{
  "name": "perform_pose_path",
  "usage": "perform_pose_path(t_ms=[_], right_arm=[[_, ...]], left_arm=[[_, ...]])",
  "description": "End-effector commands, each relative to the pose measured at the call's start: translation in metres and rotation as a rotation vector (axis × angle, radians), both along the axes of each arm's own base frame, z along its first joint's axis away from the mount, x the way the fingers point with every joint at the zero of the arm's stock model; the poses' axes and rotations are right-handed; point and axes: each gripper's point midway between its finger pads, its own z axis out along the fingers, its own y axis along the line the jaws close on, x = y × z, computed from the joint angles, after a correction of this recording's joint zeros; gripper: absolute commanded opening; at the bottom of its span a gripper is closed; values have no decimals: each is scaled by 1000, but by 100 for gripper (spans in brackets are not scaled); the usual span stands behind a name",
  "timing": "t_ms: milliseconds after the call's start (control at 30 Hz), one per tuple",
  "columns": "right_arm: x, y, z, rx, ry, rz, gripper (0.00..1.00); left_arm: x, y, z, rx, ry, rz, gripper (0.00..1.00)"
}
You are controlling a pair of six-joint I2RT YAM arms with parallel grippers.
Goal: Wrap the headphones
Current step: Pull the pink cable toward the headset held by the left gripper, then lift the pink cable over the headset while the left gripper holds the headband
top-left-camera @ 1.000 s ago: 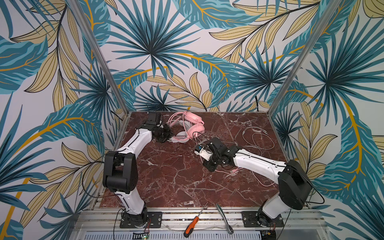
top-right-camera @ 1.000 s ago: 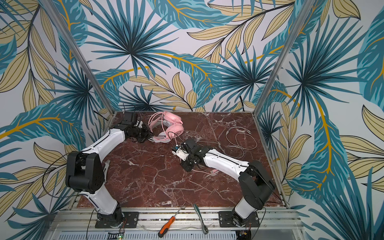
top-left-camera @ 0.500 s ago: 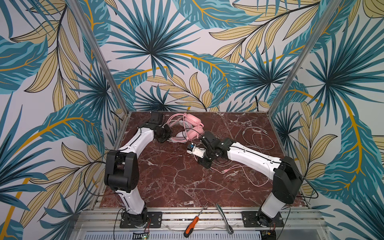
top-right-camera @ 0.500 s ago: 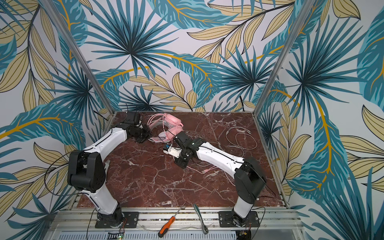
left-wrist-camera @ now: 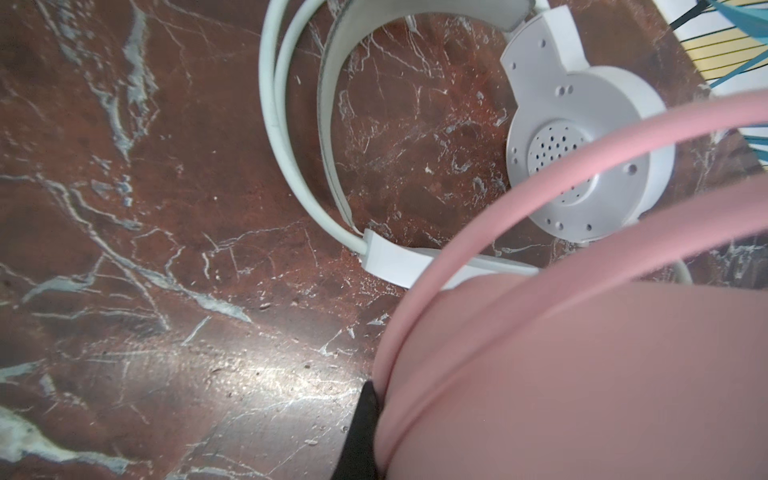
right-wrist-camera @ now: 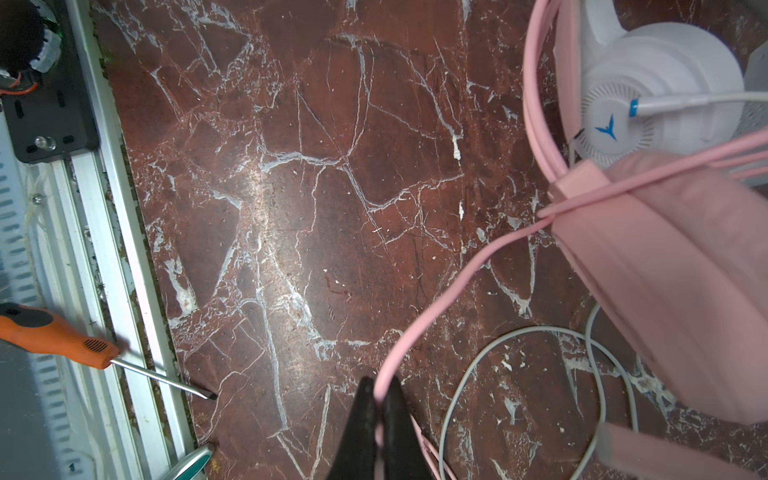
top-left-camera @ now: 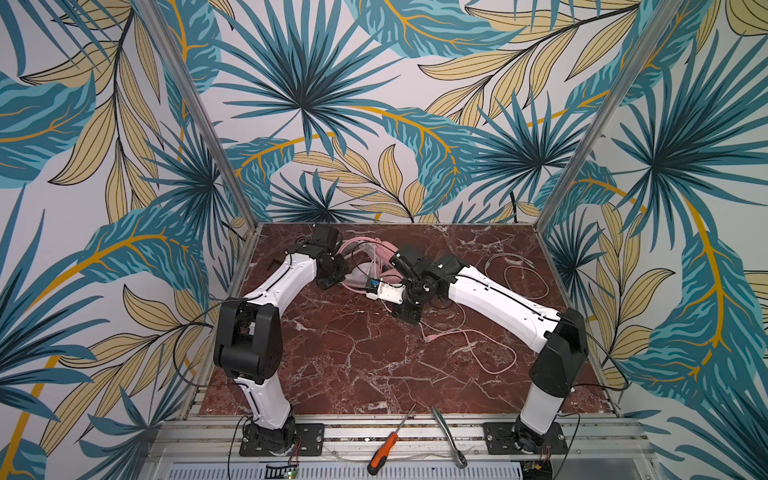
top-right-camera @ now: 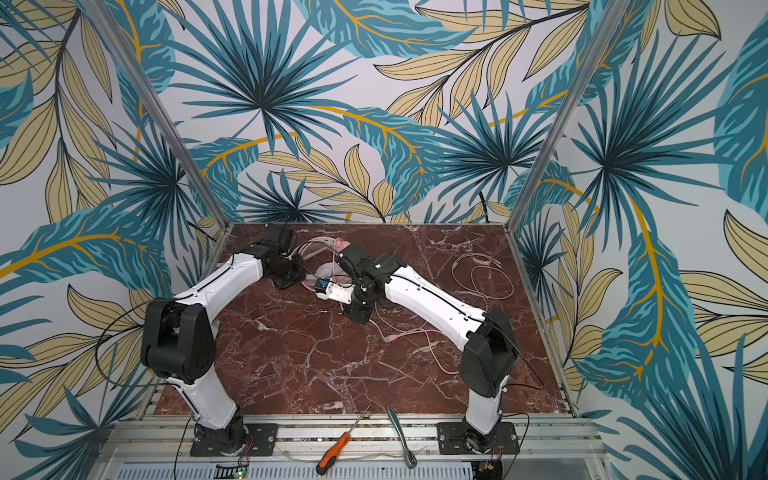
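While tight on pink cable (right-wrist-camera: 436, 299), right tool (right-wrist-camera: 378, 386) now nearer headset (left-wrist-camera: 582, 374) in left tool (top-left-camera: 338, 272).

Note for your page: table (top-left-camera: 353, 365) is dark red-brown marble with white veins. Walls (top-left-camera: 299, 104) are pale, printed with teal and sand-yellow palm leaves. Pink headset (right-wrist-camera: 673, 270) and pink cable (right-wrist-camera: 413, 330) match. White headset (left-wrist-camera: 582, 99) bears a blue logo (right-wrist-camera: 604, 129). Your left arm (top-left-camera: 286, 278) and right arm (top-left-camera: 494, 303) are white with black joints. At the near edge, the screwdriver (top-left-camera: 384, 451) has an orange handle.

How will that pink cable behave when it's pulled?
Probably floppy: the pink cable curves loosely from the right hand to the pink headset. It looks thin and smooth, so it may slip. Its slack will likely drag behind.
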Motion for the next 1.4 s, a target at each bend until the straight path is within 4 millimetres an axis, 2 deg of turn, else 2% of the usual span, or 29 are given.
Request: perform_pose_path(t_ms=[0,167,300,367,633,933,1367], right_arm=[[-17,-15,-1,-95,69,34,0],[-18,-20,5,-156,99,39,0],[-13,-23,11,-170,65,28,0],[-17,-19,14,-186,33,53,0],[0,-27,23,-238,-95,58,0],[21,-38,24,-320,-197,29,0],[51,-14,28,-263,-364,139,0]], left_arm=[[9,-5,21,33,-58,-33,0],[5,-9,18,93,-41,-68,0],[6,-15,19,117,-38,-97,0],[6,-17,19,131,-37,-112,0],[4,-28,10,183,0,-179,0],[3,-31,7,222,6,-226,0],[0,-46,-2,204,21,-314,0]])
